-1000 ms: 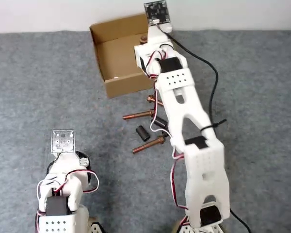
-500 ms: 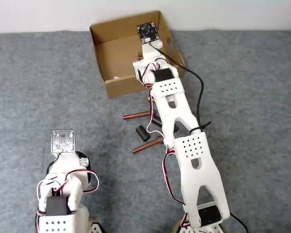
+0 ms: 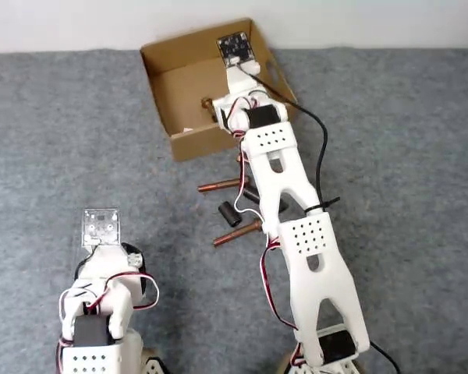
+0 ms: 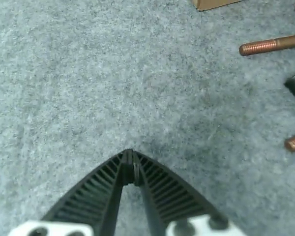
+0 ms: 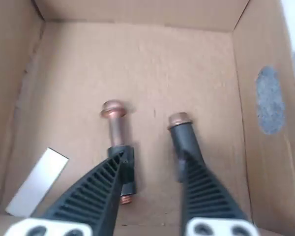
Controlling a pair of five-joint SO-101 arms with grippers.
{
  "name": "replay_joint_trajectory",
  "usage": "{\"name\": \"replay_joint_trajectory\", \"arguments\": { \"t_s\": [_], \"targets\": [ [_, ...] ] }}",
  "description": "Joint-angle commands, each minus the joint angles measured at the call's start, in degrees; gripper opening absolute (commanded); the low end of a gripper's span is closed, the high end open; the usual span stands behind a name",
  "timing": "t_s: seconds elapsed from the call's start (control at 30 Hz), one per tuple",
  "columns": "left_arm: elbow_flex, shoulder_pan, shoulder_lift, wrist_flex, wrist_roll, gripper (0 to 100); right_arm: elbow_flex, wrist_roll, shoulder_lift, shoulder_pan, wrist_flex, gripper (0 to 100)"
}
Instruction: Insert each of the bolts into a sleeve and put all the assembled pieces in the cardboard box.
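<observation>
The right gripper (image 5: 152, 164) has lowered into the cardboard box (image 3: 199, 142) and stands open, with two sleeved bolts (image 5: 119, 145) lying inside (one just delivered, I judge). Loose bolts (image 3: 222, 185) wait nearer. The left gripper (image 4: 132, 160) is closed and empty.

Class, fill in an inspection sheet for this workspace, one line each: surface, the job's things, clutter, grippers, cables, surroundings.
Surface: grey mat covers the table.
Job's things: cardboard box on the mat. A sleeved bolt and a second sleeved bolt lie inside it. On the mat lie a loose bolt, a second loose bolt, a third bolt partly under the arm, a loose sleeve, and a second sleeve partly under the arm.
Clutter: white slip in the box.
Grippers: right gripper open inside the box; left gripper shut over bare mat.
Cables: black cable beside the right arm.
Surroundings: white wall behind the table.
</observation>
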Motion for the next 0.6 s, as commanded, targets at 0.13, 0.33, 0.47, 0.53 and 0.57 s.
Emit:
{"name": "replay_joint_trajectory", "arguments": {
  "t_s": [0.13,0.33,0.47,0.53,0.57],
  "targets": [
    [-0.2,-0.3,-0.2,0.4,0.4,0,-14.1,0.2,-6.4,-3.1,16.0,0.9],
    [-0.2,-0.4,-0.2,0.4,0.4,0,-20.2,0.0,-7.2,-3.0,27.5,0.8],
    [-0.2,-0.4,-0.2,0.5,0.4,0,-20.0,-7.0,-10.8,-2.8,35.5,0.8],
    [-0.2,-0.4,-0.2,0.5,0.4,0,-20.0,-9.4,-12.6,-2.8,40.1,0.8],
    [-0.2,-0.4,-0.2,0.6,0.4,0,-20.0,-10.8,-13.6,-2.9,42.7,0.8]
  ]
}}
